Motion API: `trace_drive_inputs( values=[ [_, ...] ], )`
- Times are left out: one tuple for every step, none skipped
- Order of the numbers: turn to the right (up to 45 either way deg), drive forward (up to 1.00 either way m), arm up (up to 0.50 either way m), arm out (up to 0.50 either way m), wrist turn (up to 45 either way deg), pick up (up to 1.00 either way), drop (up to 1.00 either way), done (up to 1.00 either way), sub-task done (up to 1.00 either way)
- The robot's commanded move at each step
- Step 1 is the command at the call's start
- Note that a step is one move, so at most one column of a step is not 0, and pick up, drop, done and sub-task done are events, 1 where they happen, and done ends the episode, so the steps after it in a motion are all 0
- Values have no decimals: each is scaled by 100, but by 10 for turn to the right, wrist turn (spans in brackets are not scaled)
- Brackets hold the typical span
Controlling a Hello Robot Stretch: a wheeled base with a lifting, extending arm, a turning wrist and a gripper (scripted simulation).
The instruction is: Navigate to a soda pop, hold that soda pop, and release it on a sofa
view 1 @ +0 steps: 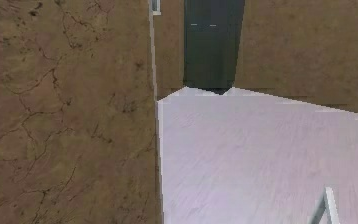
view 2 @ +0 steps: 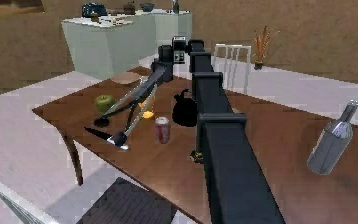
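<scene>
1. Step: reaching for soda can (view 2: pixel 163 129), upright on table (view 2: pixel 277 130), near claw (view 2: pixel 115 135)
2. Claw: can't tell if it holds anything
3. Next: line claw up w/ can, then grasp

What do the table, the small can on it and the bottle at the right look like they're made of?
The table looks like wood: brown, with streaky grain and a dull sheen. The can is probably painted metal: a red body with a pale, silvery top. The bottle seems to be glass: grey, partly see-through, with light glints.

Home dining area: wooden table (view 2: pixel 287 128), white chair (view 2: pixel 233 60), counter (view 2: pixel 109 48)
</scene>
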Motion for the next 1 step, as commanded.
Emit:
trace_drive_inputs(
  values=[
    [0,0,0,0,450,0,0,0,0]
  ],
)
